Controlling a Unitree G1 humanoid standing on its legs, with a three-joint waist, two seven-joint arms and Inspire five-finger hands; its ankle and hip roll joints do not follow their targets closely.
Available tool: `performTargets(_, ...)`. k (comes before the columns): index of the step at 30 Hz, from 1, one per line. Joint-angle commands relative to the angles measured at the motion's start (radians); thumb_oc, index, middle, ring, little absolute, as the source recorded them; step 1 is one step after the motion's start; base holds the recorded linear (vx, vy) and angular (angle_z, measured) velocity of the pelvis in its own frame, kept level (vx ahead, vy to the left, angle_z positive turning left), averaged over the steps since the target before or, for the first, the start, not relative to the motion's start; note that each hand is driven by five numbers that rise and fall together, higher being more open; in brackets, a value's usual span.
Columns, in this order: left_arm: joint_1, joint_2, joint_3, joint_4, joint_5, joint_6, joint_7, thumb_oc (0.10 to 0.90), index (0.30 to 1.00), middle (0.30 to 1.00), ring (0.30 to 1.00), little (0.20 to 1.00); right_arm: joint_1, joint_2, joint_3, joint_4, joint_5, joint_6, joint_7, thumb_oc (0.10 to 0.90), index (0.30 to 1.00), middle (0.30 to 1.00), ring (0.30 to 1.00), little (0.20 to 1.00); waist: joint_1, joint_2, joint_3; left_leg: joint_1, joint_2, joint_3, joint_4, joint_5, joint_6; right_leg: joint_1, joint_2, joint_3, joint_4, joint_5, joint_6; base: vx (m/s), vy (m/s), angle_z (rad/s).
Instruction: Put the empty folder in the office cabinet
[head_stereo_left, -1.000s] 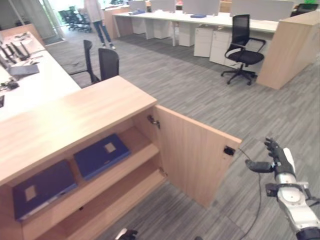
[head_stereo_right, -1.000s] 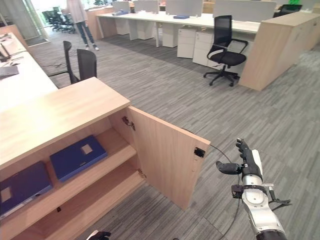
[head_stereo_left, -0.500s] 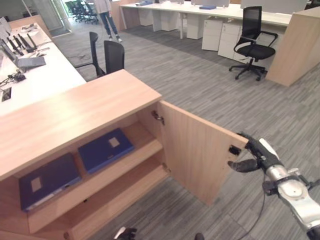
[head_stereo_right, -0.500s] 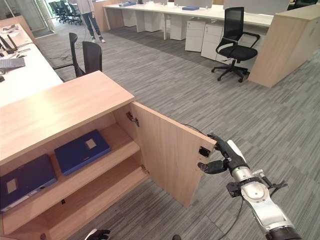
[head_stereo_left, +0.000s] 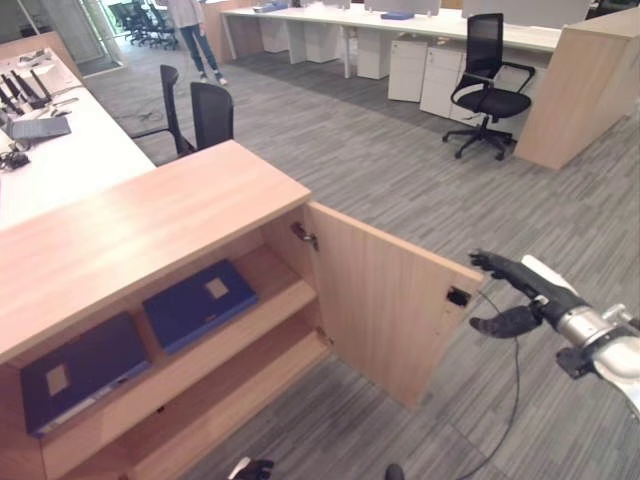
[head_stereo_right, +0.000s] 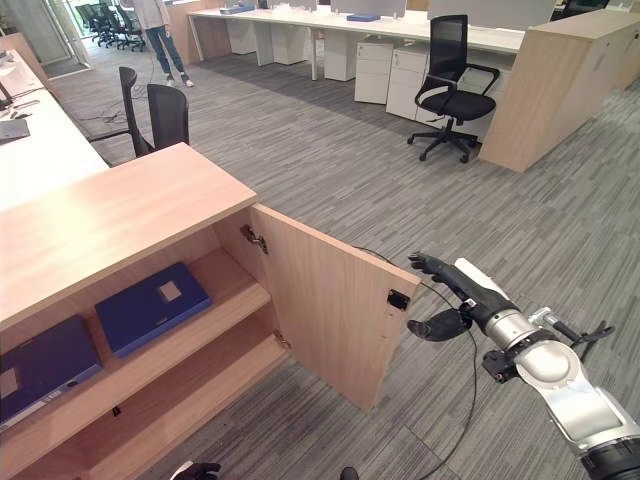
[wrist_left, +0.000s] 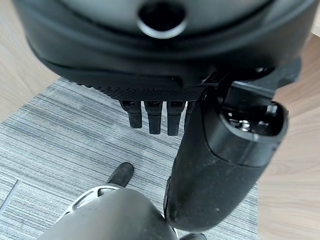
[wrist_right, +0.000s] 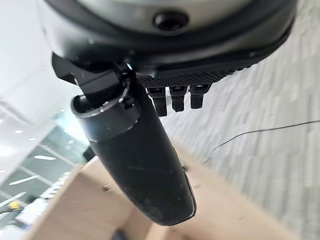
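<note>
Two blue folders lie flat on the upper shelf of the wooden cabinet (head_stereo_left: 150, 235): one (head_stereo_left: 198, 304) nearer the door and one (head_stereo_left: 82, 370) further left. The cabinet door (head_stereo_left: 385, 300) stands wide open. My right hand (head_stereo_left: 535, 290) is at the door's free edge, open, with its fingers stretched level towards the top corner and its thumb lower down. It holds nothing, as the right wrist view shows (wrist_right: 165, 45). In the left wrist view my left hand (wrist_left: 165, 60) hangs open over the grey floor, empty.
The cabinet's lower shelf (head_stereo_left: 230, 395) is bare. A white desk (head_stereo_left: 60, 165) runs behind the cabinet with a black chair (head_stereo_left: 212, 115) beside it. Another black chair (head_stereo_left: 490, 75), a row of desks (head_stereo_left: 400, 25), a wooden partition (head_stereo_left: 590, 80) and a person (head_stereo_left: 190, 30) are far off.
My right hand has risen from lower right and turned from upright to level, its fingers reaching the door's free edge. The folders and door have not moved.
</note>
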Motion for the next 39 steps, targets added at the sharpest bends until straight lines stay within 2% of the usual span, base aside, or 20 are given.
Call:
performTargets(1, -0.015, 0.056, -0.031, 0.049, 0.031, -0.009, -0.003, 0.8, 0.9, 0.9, 0.9, 0.9, -0.145, 0.077, 0.042, -0.128, 0.135, -0.137, 0.03, 0.8, 0.9, 0.9, 0.9, 0.9, 0.027, -0.085, -0.049, -0.043, -0.021, -0.018, 0.008, -0.01, -0.004, 0.054, 0.011, 0.053, 0.007, -0.187, 0.035, 0.0, -0.007, -0.07)
performTargets(3, -0.023, 0.053, -0.034, 0.05, 0.041, -0.007, 0.0, 0.8, 0.9, 0.9, 0.9, 0.9, -0.182, 0.17, 0.184, -0.198, 0.25, -0.124, 0.107, 0.8, 0.9, 0.9, 0.9, 0.9, 0.04, -0.086, -0.05, -0.045, -0.017, -0.021, 0.011, -0.009, -0.006, 0.056, 0.011, 0.049, 0.007, -0.186, 0.032, 0.0, -0.013, -0.1)
performTargets(7, -0.031, 0.05, -0.035, 0.049, 0.04, -0.002, 0.013, 0.8, 0.9, 0.9, 0.9, 0.9, -0.26, 0.27, 0.396, -0.183, 0.263, -0.088, 0.137, 0.8, 0.9, 0.9, 0.9, 0.9, 0.052, -0.089, -0.048, -0.043, -0.013, -0.027, 0.018, -0.011, -0.009, 0.061, 0.013, 0.045, 0.007, -0.187, 0.027, 0.01, -0.007, -0.09)
performTargets(11, -0.042, 0.046, -0.044, 0.052, 0.029, 0.001, 0.028, 0.8, 0.9, 0.9, 0.9, 0.9, -0.34, 0.331, 0.526, -0.114, 0.255, -0.062, 0.14, 0.8, 0.9, 0.9, 0.9, 0.9, 0.064, -0.089, -0.045, -0.045, -0.009, -0.031, 0.022, -0.01, -0.012, 0.065, 0.013, 0.043, 0.007, -0.189, 0.023, 0.0, 0.001, 0.02)
performTargets(12, -0.042, 0.046, -0.043, 0.053, 0.029, 0.001, 0.028, 0.8, 0.9, 0.9, 0.9, 0.9, -0.342, 0.332, 0.527, -0.112, 0.255, -0.063, 0.14, 0.8, 0.9, 0.9, 0.9, 0.9, 0.063, -0.09, -0.045, -0.045, -0.009, -0.032, 0.022, -0.01, -0.012, 0.065, 0.013, 0.043, 0.007, -0.189, 0.023, 0.0, -0.004, 0.08)
performTargets(13, -0.047, 0.044, -0.052, 0.052, 0.021, 0.003, 0.037, 0.8, 0.9, 0.9, 0.9, 0.9, -0.378, 0.385, 0.566, -0.043, 0.263, -0.06, 0.123, 0.8, 0.9, 0.9, 0.9, 0.9, 0.072, -0.089, -0.045, -0.047, -0.01, -0.033, 0.021, -0.007, -0.012, 0.064, 0.014, 0.042, 0.007, -0.189, 0.02, 0.0, -0.008, 0.06)
performTargets(15, -0.054, 0.042, -0.061, 0.049, 0.015, 0.002, 0.046, 0.8, 0.9, 0.9, 0.9, 0.9, -0.411, 0.438, 0.598, 0.012, 0.272, -0.056, 0.111, 0.8, 0.9, 0.9, 0.9, 0.9, 0.079, -0.088, -0.039, -0.045, -0.01, -0.036, 0.026, -0.009, -0.013, 0.067, 0.015, 0.041, 0.007, -0.19, 0.02, 0.0, -0.004, 0.04)
performTargets(18, -0.058, 0.041, -0.069, 0.046, 0.015, 0.003, 0.051, 0.8, 0.9, 0.9, 0.9, 0.9, -0.417, 0.472, 0.632, 0.0, 0.3, -0.038, 0.125, 0.8, 0.9, 0.9, 0.9, 0.9, 0.082, -0.087, -0.038, -0.048, -0.012, -0.039, 0.024, -0.006, -0.012, 0.066, 0.013, 0.039, 0.007, -0.189, 0.019, 0.01, 0.009, 0.11)
performTargets(24, -0.054, 0.041, -0.077, 0.037, 0.013, 0.001, 0.056, 0.8, 0.9, 0.9, 0.9, 0.9, -0.406, 0.542, 0.693, -0.006, 0.459, 0.009, 0.174, 0.8, 0.9, 0.9, 0.9, 0.9, 0.095, -0.086, -0.037, -0.046, -0.015, -0.045, 0.021, -0.006, -0.012, 0.067, 0.009, 0.031, 0.007, -0.189, 0.018, 0.0, 0.011, 0.14)
performTargets(25, -0.054, 0.038, -0.079, 0.037, 0.009, 0.001, 0.064, 0.8, 0.9, 0.9, 0.9, 0.9, -0.402, 0.575, 0.701, 0.003, 0.499, 0.004, 0.17, 0.8, 0.9, 0.9, 0.9, 0.9, 0.098, -0.086, -0.037, -0.048, -0.015, -0.047, 0.022, -0.006, -0.012, 0.066, 0.009, 0.03, 0.007, -0.188, 0.018, 0.0, 0.0, 0.0)
performTargets(28, -0.055, 0.038, -0.08, 0.035, 0.011, 0.001, 0.066, 0.8, 0.9, 0.9, 0.9, 0.9, -0.397, 0.588, 0.704, 0.009, 0.51, 0.005, 0.172, 0.8, 0.9, 0.9, 0.9, 0.9, 0.099, -0.086, -0.036, -0.048, -0.016, -0.048, 0.022, -0.006, -0.012, 0.066, 0.008, 0.029, 0.007, -0.189, 0.018, 0.0, 0.0, 0.0)
performTargets(30, -0.052, 0.036, -0.077, 0.026, 0.003, -0.003, 0.079, 0.8, 0.9, 0.9, 0.9, 0.9, -0.376, 0.625, 0.707, 0.037, 0.549, -0.003, 0.165, 0.8, 0.9, 0.9, 0.9, 0.9, 0.107, -0.087, -0.035, -0.051, -0.015, -0.056, 0.026, -0.006, -0.011, 0.069, 0.008, 0.029, 0.007, -0.19, 0.016, 0.0, 0.0, 0.0)
performTargets(39, -0.041, 0.043, -0.072, 0.004, -0.027, -0.016, 0.085, 0.8, 0.9, 0.9, 0.9, 0.9, -0.353, 0.602, 0.704, 0.06, 0.515, -0.002, 0.16, 0.8, 0.9, 0.9, 0.9, 0.9, 0.131, -0.087, -0.009, -0.089, -0.013, -0.102, 0.058, 0.005, -0.012, 0.068, 0.013, 0.009, 0.007, -0.194, 0.011, -0.01, -0.043, 0.07)
